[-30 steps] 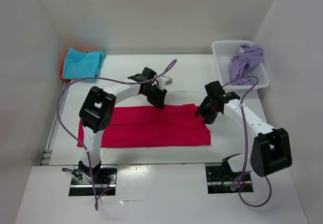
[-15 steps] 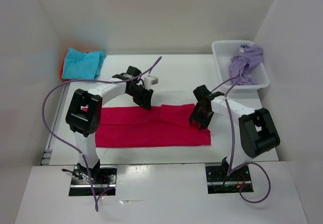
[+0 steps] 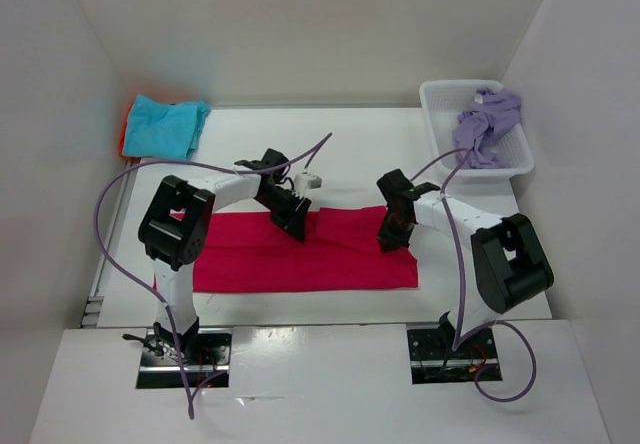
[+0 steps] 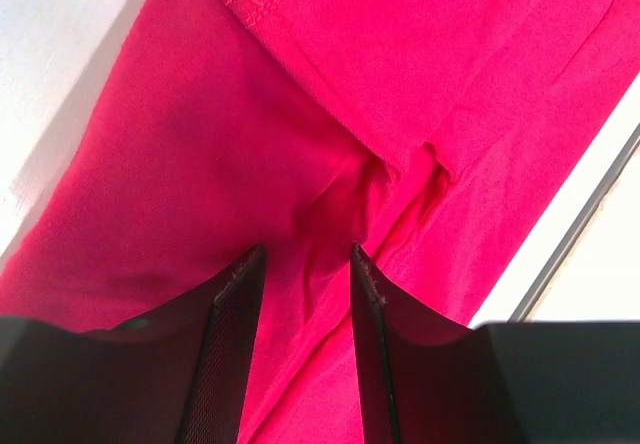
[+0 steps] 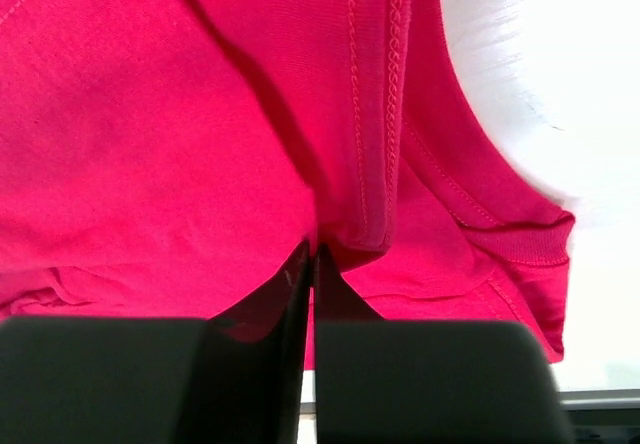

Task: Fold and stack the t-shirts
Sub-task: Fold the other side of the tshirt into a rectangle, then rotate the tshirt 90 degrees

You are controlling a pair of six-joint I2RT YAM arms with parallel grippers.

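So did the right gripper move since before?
Yes. The right gripper moved down onto the magenta shirt.

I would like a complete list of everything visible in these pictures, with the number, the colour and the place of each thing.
magenta-red t-shirt: one, magenta-red, spread across the middle of the table
turquoise t-shirt: one, turquoise blue, far left corner, lying on the orange one
orange t-shirt: one, bright orange, only an edge shows under the turquoise one
lavender t-shirt: one, pale lavender, crumpled in the basket
basket: one, white mesh, far right corner
table: one, white
left arm, right arm: two, black and white, purple cables
left tool: jaws apart over the magenta-red t-shirt
right tool: shut, pinching a fold of the magenta-red t-shirt
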